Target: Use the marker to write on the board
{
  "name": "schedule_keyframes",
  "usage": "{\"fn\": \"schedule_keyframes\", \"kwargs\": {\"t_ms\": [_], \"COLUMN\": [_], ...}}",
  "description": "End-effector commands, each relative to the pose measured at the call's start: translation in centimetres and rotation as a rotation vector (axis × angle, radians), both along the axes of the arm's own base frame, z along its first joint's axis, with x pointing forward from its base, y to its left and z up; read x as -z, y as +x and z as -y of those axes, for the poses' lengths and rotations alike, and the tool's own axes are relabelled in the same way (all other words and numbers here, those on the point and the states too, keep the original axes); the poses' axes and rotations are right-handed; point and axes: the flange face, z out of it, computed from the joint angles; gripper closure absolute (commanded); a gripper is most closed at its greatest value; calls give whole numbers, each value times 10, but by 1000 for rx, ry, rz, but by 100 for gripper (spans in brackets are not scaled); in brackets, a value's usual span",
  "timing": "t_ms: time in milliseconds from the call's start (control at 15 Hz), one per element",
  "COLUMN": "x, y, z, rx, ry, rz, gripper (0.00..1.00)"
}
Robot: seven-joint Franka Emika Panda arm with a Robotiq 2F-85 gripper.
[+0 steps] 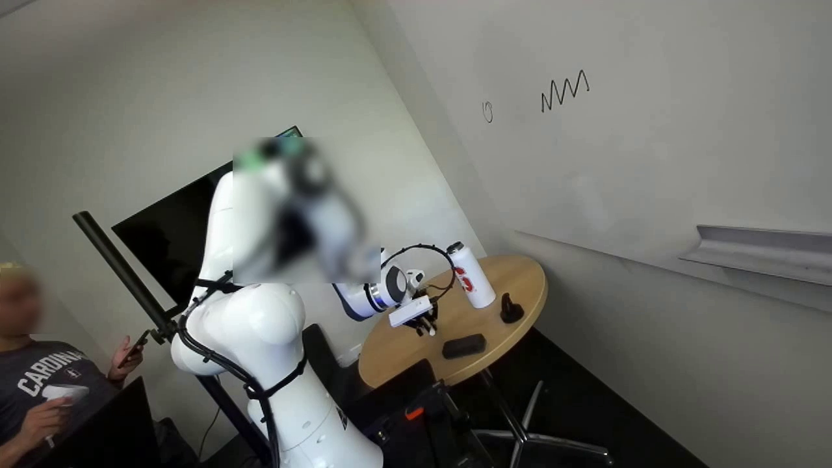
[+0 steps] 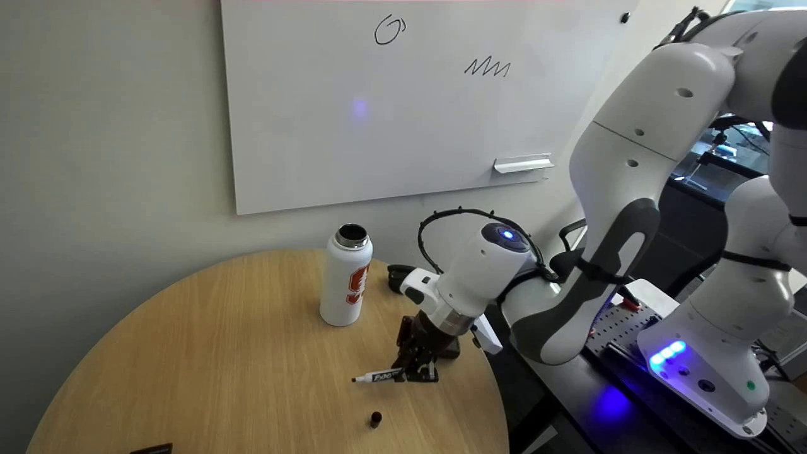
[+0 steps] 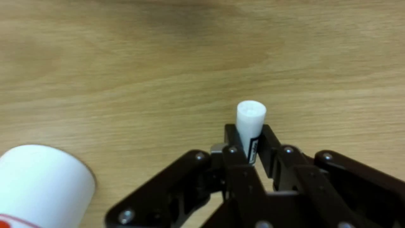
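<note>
The jaws of the gripper (image 3: 251,142) are brought together narrowly, and the white Expo marker (image 2: 380,376) is held between them. In the wrist view, the flat white end of the marker sticks out beyond the jaws; in an exterior view, its dark tip points away from them. They are close to the wooden table (image 2: 220,353), but I cannot tell whether the marker touches it. Near the jaws, on the table, lies a small dark cap (image 2: 376,419). The white bottle (image 2: 343,284), with a red emblem and a metal-rimmed mouth, stands upright, apart, to one side of the jaws. The flat black block (image 1: 463,346) lies near the jaws. Farther off, beside the bottle, is a black object (image 1: 511,311) whose kind I cannot tell. The whiteboard (image 2: 410,145), higher than the jaws and well apart from them, bears a black zigzag (image 2: 488,67) and a looped round mark (image 2: 389,29).
</note>
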Motion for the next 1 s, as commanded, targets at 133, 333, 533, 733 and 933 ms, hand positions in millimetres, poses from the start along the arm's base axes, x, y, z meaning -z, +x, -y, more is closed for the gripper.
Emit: {"fn": "schedule_keyframes", "kwargs": {"t_ms": [133, 333, 533, 733, 933], "x": [-98, -119, -124, -125, -122], "y": [5, 22, 28, 31, 27], "z": [53, 73, 77, 76, 75], "rx": [234, 307, 318, 304, 305], "ry": [-10, -10, -27, -18, -25], "rz": [100, 160, 264, 259, 264], "gripper": [95, 95, 95, 80, 95]}}
